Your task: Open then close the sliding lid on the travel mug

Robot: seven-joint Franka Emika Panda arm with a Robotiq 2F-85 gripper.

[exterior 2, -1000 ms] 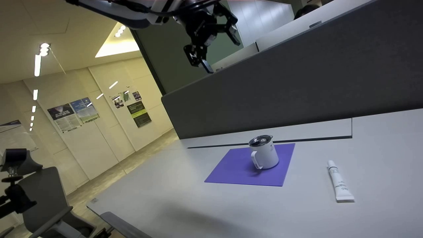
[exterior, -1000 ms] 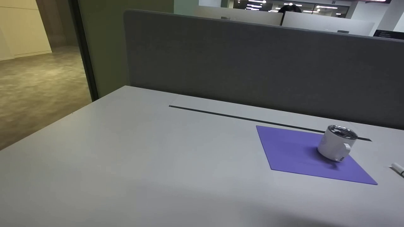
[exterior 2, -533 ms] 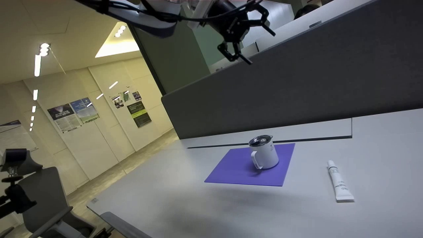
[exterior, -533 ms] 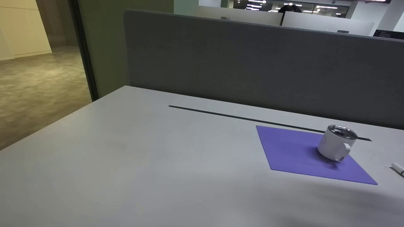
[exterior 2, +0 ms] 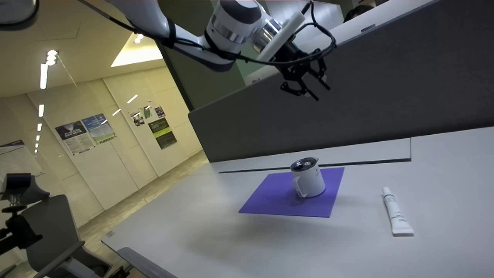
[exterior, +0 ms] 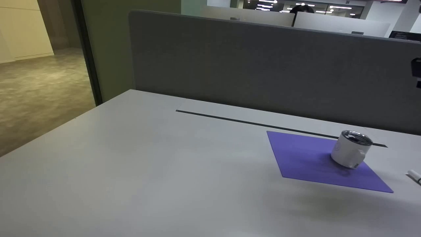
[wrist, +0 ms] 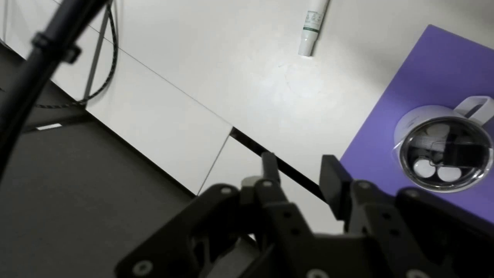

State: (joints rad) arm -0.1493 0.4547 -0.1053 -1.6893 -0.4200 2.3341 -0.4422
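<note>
Above the table (exterior: 148, 171), seen in an exterior view against the grey partition (exterior 2: 386, 85) along the table's back edge, the gripper (exterior 2: 323, 94) hangs tilted downward at the end of the arm (exterior 2: 231, 34). Its fingers (wrist: 335, 189) are spread, with a clear gap between them in the wrist view, and lie well apart from the travel mug (exterior 2: 313, 183). The mug, pale and upright, stands on the purple mat (exterior: 302, 154) toward the back edge, its handle (exterior: 361, 154) turned away from that edge. The sliding lid (wrist: 447, 154) is seated on the mug; from above it appears partly clear, with a black rectangular piece (wrist: 465, 155) and two white round spots (wrist: 449, 173), and its slid position cannot be told. Between the mat and the back edge runs a narrow dark slot (exterior: 256, 123), roughly parallel to that edge and ending short of the table's far corner, which is visible in both exterior views. A white tube (exterior 2: 396, 216) lies flat beside the mat, apart from it, its cap end toward the back edge. Past the table's side edge, near its front corner, stands an office chair (exterior 2: 58, 227); beyond it, posters (exterior 2: 162, 133) hang on a pale wall (exterior 2: 115, 185).
</note>
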